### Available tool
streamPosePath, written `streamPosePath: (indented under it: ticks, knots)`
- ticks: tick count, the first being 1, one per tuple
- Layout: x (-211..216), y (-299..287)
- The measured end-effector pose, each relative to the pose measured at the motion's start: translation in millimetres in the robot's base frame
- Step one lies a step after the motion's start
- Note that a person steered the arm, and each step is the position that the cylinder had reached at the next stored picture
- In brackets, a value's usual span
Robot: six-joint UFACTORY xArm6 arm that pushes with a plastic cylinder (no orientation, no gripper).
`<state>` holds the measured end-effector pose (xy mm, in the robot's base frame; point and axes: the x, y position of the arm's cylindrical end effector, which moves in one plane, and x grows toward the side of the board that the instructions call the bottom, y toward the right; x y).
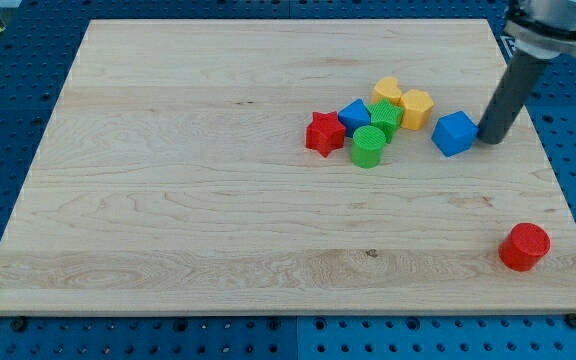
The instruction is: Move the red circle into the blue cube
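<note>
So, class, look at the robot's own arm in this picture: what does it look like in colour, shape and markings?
Only its end shows: a straight, dark grey cylindrical rod under a wider grey housing cut off by the view's top right edge. My tip is plain and blunt. No cables or markings are visible.

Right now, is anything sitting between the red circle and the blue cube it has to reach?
Nothing visible. The red circle sits toward the view's bottom right, the blue cube above it, with bare board between. My tip rests just right of the cube.
</note>
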<state>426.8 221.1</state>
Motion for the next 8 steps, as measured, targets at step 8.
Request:
streamPosePath:
  ticks: [8]
  knots:
    - [179.5, 58.0]
